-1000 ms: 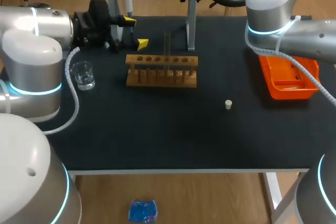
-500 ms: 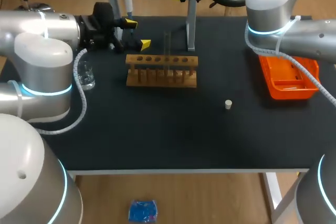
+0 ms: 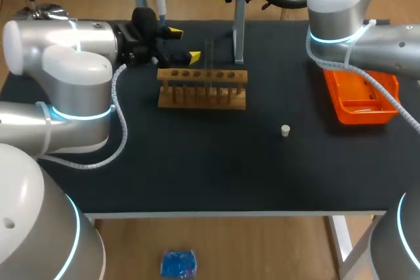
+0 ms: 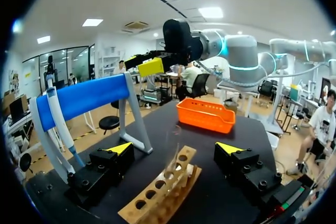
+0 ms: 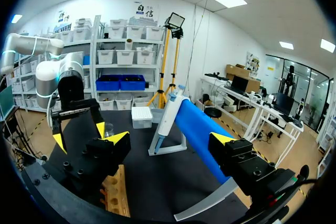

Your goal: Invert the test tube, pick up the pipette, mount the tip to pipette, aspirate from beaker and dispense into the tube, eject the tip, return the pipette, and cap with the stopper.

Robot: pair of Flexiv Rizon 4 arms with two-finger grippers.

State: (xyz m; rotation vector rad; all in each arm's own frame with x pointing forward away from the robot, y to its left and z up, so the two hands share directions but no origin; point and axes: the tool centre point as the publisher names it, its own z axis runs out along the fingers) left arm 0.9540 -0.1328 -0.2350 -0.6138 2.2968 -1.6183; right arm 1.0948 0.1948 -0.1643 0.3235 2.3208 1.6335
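left hand (image 3: 183,44) open, level, beside rack (image 3: 202,88)

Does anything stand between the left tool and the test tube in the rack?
Nothing visible does. The left tool is open, and the test tube stands in the wooden rack ahead of it, with open space between. The blue pipette stand is off to one side.
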